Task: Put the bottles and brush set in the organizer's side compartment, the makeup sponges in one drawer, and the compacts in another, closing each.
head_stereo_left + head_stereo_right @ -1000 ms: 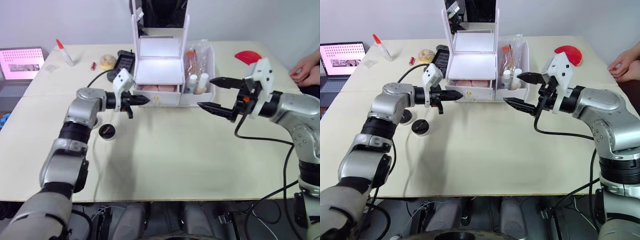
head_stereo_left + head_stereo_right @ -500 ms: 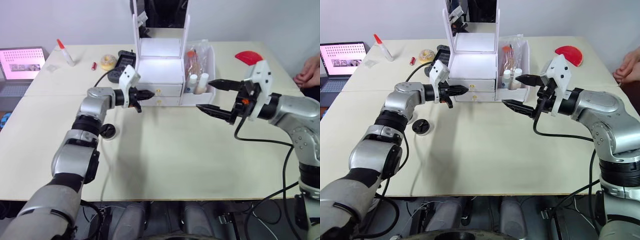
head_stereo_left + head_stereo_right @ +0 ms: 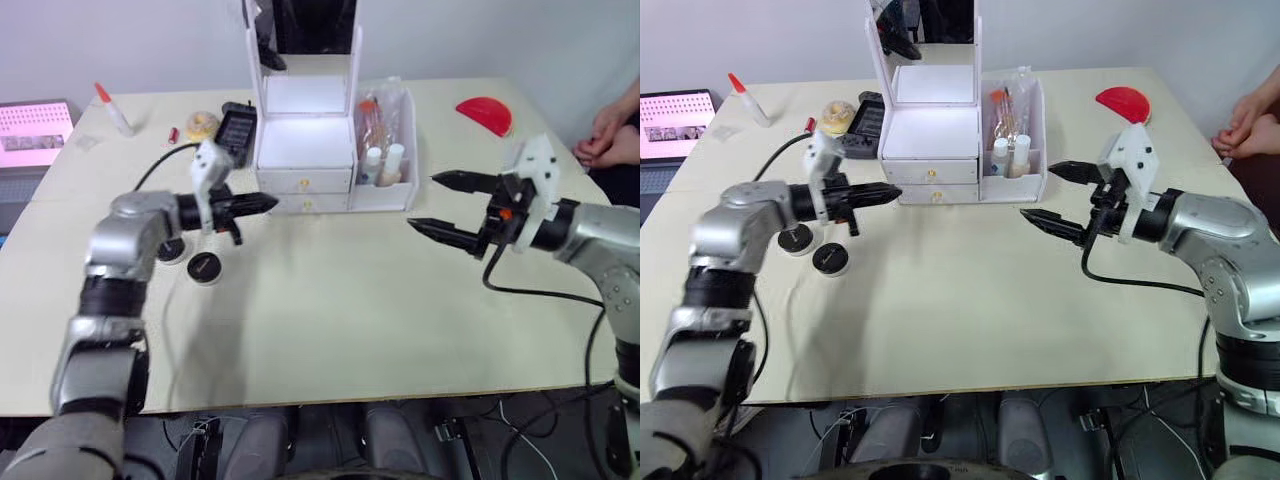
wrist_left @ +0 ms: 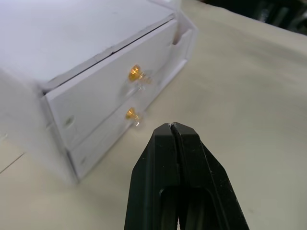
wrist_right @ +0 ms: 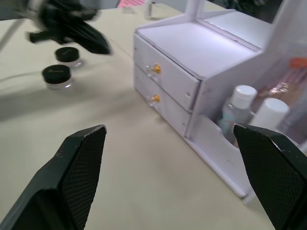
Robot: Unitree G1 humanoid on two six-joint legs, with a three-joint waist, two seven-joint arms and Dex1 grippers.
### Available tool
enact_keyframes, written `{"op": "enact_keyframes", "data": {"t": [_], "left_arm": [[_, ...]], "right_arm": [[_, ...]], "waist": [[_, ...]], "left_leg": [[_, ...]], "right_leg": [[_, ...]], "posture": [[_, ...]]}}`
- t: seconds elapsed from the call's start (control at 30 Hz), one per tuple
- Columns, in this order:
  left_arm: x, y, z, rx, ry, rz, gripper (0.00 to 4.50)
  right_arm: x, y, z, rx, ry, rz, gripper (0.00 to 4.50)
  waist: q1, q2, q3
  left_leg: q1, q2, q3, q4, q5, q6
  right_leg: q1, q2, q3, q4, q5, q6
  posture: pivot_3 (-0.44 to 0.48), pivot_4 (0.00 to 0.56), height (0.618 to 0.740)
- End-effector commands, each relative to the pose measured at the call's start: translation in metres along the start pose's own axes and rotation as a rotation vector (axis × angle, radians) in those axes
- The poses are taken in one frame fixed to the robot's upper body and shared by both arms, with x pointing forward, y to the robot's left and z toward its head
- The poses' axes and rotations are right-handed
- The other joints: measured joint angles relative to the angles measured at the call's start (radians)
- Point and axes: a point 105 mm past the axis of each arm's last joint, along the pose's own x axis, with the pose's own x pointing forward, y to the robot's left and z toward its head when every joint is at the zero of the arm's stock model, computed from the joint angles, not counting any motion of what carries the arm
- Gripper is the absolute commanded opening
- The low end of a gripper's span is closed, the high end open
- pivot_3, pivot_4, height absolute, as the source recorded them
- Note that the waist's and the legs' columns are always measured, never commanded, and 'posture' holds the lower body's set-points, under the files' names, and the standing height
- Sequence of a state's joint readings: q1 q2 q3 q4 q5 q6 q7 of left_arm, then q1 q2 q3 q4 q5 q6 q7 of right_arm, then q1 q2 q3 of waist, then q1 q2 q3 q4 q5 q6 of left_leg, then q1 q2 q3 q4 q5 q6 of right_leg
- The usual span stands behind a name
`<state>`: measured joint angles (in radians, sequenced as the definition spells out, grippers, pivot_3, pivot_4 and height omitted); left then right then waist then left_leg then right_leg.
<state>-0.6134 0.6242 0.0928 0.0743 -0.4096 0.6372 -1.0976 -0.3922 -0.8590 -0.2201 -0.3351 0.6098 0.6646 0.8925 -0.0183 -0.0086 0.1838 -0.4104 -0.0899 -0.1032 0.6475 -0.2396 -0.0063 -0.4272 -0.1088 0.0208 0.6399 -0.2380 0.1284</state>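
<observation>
**Both drawers shut, compacts out on the worktop**

My left pincer (image 3: 262, 202) is pressed together, empty, tip pointing at the organizer (image 3: 305, 150) drawers, just short of them. Two compacts (image 3: 204, 266) sit on the worktop (image 3: 330, 310) at about 7 o'clock from that pincer, near each other. Organizer at 12 o'clock of the worktop; upper drawer (image 4: 108, 88) and lower drawer (image 4: 115, 129) both closed, gold knobs showing. Side compartment (image 3: 385, 175) on the organizer's right holds two white-capped bottles (image 3: 1008, 155) upright and the bagged brush set (image 3: 1005, 105) behind them. My right pincer (image 3: 440, 204) is spread wide, empty, at about 4 o'clock from the organizer, fingers aimed toward it. Sponges can't be seen.
</observation>
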Motion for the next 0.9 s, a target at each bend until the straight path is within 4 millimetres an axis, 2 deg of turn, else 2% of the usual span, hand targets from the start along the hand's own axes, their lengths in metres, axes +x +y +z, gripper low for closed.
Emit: {"op": "enact_keyframes", "data": {"t": [0.03, 0.13, 0.23, 0.27, 0.43, 0.63, 0.73, 0.9], "left_arm": [[-0.044, -0.025, 0.007, 0.047, -0.029, 0.064, 0.91], [-0.077, -0.035, -0.008, 0.052, 0.017, 0.168, 2.48], [-0.119, -0.027, -0.024, 0.048, 0.073, 0.339, 4.09], [-0.13, -0.024, -0.027, 0.051, 0.088, 0.382, 4.46], [-0.179, 0.001, -0.03, 0.049, 0.107, 0.555, 4.46], [-0.217, 0.019, -0.043, 0.045, 0.175, 0.659, 4.46], [-0.226, 0.023, -0.044, 0.054, 0.193, 0.677, 4.46], [-0.222, 0.023, -0.044, 0.06, 0.2, 0.653, 4.46]], "right_arm": [[-0.024, -0.008, -0.002, -0.045, 0.014, -0.091, 4.5], [-0.045, -0.009, -0.017, -0.034, 0.044, -0.146, 4.5], [-0.074, -0.008, -0.035, -0.007, 0.101, -0.194, 4.5], [-0.082, -0.008, -0.04, 0.002, 0.116, -0.206, 4.5], [-0.127, -0.012, -0.062, 0.06, 0.169, -0.286, 4.5], [-0.17, -0.023, -0.076, 0.084, 0.223, -0.399, 4.5], [-0.173, -0.022, -0.08, 0.089, 0.234, -0.406, 4.5], [-0.165, -0.016, -0.087, 0.101, 0.221, -0.394, 4.5]], "waist": [[0.003, 0.0, 0.0], [0.013, 0.0, 0.0], [0.031, 0.0, 0.0], [0.035, 0.0, 0.0], [0.037, 0.0, 0.0], [0.028, 0.001, -0.001], [0.028, 0.001, -0.001], [0.03, 0.001, -0.001]], "left_leg": [[0.0, 0.0, 0.0, -0.001, 0.0, 0.0], [0.0, 0.0, 0.0, -0.001, 0.0, 0.0], [0.001, 0.0, 0.0, -0.001, 0.0, 0.0], [0.002, 0.0, 0.0, -0.001, 0.0, 0.0], [0.004, 0.0, 0.0, 0.0, 0.0, 0.0], [0.005, 0.0, 0.0, -0.002, -0.001, 0.0], [0.004, 0.001, 0.0, -0.002, -0.001, 0.0], [0.004, 0.001, 0.0, -0.002, -0.001, 0.0]], "right_leg": [[0.0, 0.0, 0.001, -0.001, 0.0, 0.0], [0.001, -0.001, 0.001, -0.003, 0.0, 0.0], [0.004, -0.002, -0.001, -0.005, 0.0, -0.001], [0.006, -0.002, -0.001, -0.006, -0.001, -0.002], [0.012, -0.002, -0.003, -0.01, -0.002, -0.005], [0.011, -0.004, -0.004, -0.011, -0.002, -0.005], [0.01, -0.004, -0.004, -0.011, -0.002, -0.005], [0.01, -0.005, -0.003, -0.011, -0.002, -0.005]], "posture": [[0.0, 0.15, 0.738], [0.0, 0.15, 0.738], [0.0, 0.15, 0.738], [0.0, 0.15, 0.738], [0.0, 0.15, 0.738], [0.0, 0.15, 0.738], [0.0, 0.15, 0.738], [0.0, 0.15, 0.738]]}}
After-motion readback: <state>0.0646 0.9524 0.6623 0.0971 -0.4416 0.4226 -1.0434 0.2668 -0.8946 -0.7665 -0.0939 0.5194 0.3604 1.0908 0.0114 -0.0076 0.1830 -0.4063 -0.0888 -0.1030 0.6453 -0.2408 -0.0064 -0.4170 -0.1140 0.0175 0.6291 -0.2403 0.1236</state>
